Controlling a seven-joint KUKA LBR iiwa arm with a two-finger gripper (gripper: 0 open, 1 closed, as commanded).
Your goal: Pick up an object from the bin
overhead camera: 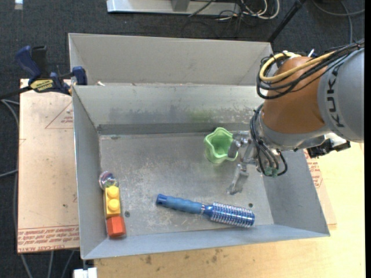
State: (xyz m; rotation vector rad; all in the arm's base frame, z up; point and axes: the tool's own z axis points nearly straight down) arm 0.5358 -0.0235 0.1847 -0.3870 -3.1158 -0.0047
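Camera view: one green cup, one blue hairbrush, one yellow-orange toy; pincer beside cup, spread or not unclear.

grey arm lettered kuka; orange wrist cover; looped yellow and black cables; slim metal gripper

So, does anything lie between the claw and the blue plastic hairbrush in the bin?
Nothing visible does: bare floor of the grey metal bin lies between the claw and the blue plastic hairbrush.

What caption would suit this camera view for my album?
Robot arm in a grey bin beside a green cup; blue brush and toy blocks lie apart.
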